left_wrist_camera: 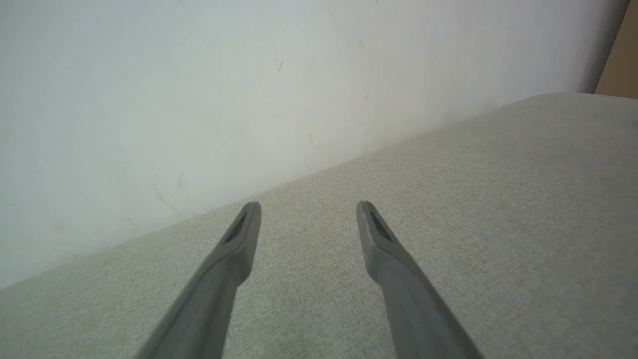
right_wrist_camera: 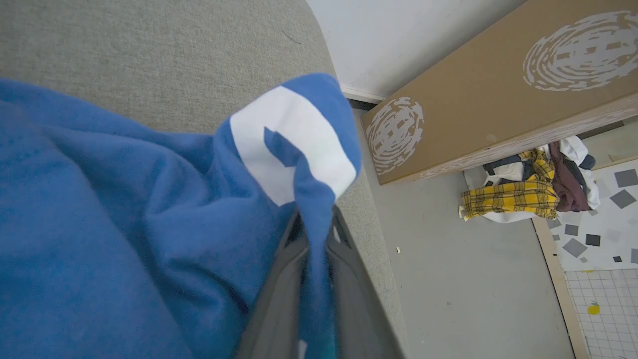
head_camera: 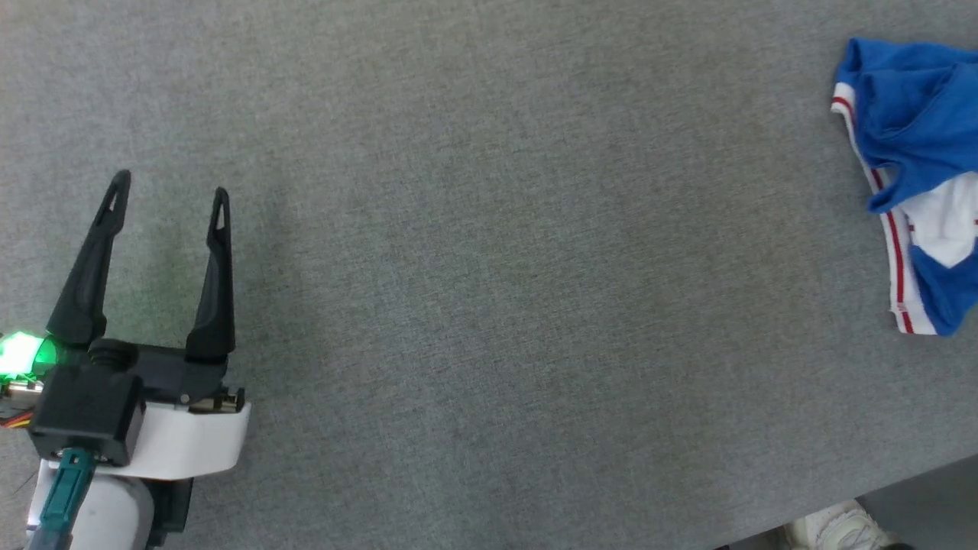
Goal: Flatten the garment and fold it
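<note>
Royal-blue garment (right_wrist_camera: pixel 124 224) bunched in the right claw (right_wrist_camera: pixel 316 222)
The claw is clamped on a fold with white print, bottom centre of the right wrist view. In the head view the left claw (head_camera: pixel 171 183) stands spread and empty at lower left over the grey desk (head_camera: pixel 489 267). A cardboard box (right_wrist_camera: pixel 498 89) lies beyond.

Even, bright, diffuse light; soft faint shadows; close-up wrist views slightly blurred.

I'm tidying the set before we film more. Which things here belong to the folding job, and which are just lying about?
Job: blue garment, pinched in the right hand; open left hand; grey table.
Lying about: cardboard box; heap of clothes; white shoe.
</note>
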Controlling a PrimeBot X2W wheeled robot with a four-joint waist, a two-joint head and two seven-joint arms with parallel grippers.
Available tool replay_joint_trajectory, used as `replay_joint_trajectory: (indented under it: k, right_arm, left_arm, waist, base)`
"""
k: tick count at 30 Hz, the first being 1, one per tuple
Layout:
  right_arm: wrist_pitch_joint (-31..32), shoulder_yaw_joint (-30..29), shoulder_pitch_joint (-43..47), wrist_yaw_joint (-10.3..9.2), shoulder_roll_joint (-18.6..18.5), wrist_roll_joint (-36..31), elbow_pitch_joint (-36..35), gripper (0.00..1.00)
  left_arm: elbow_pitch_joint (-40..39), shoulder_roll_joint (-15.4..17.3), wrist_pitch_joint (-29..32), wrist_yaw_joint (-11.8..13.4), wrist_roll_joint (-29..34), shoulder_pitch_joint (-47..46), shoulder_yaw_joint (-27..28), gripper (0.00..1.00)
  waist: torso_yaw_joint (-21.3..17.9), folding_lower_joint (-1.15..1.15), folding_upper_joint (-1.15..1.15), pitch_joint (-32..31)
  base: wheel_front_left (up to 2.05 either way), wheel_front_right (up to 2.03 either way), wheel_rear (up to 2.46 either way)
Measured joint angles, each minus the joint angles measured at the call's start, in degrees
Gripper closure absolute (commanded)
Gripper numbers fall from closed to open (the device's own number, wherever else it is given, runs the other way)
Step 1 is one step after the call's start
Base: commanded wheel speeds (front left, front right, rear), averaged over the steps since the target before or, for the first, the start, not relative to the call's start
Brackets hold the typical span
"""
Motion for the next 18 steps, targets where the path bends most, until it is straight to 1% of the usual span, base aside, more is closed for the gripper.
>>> replay_joint_trajectory:
  k: [2, 3, 4, 5, 11, 18]
  right_arm:
    - [-0.55, -0.60, -0.54, 0.00, 0.56, -0.64, 0.86, 1.00]
    - [-0.76, -0.90, -0.86, -0.01, 0.74, -0.97, 1.24, 0.80]
    - [-1.09, -1.12, -1.13, -0.01, 0.86, -1.33, 1.59, 0.44]
    - [-1.44, -1.79, -1.40, -0.01, 1.05, -1.82, 2.00, 0.00]
    - [-2.74, -3.74, -1.88, 0.00, 0.99, -4.15, 3.74, 0.00]
    - [-5.06, -6.11, -0.46, 0.00, -0.29, -3.69, 3.80, 0.00]
  left_arm:
    - [-0.20, -0.08, -0.63, 0.08, -0.08, -0.18, 0.16, 0.00]
    - [-0.30, -0.15, -0.96, 0.48, -0.02, -0.32, 0.33, 0.00]
    - [-0.34, -0.19, -1.21, 0.56, -0.02, -0.48, 0.43, 0.00]
    - [-0.33, -0.24, -1.26, 0.57, -0.05, -0.52, 0.46, 0.00]
    - [0.43, -2.01, -2.44, 1.75, -0.58, -0.53, 0.46, 0.00]
    - [2.27, -5.99, -4.27, 1.94, -5.06, -0.17, 0.20, 0.00]
  waist:
    - [0.15, 0.00, 0.00, 0.79]
    - [0.22, 0.00, 0.00, 1.10]
    - [0.30, 0.00, 0.00, 1.35]
    - [0.42, 0.00, 0.00, 1.47]
    - [0.99, -0.01, 0.00, -0.12]
    - [2.17, -0.01, 0.00, -4.43]
  base:
    - [0.00, 0.00, 0.00]
    - [0.00, 0.00, 0.00]
    - [0.00, 0.00, 0.00]
    - [0.00, 0.00, 0.00]
    - [0.00, 0.00, 0.00]
    - [0.00, 0.00, 0.00]
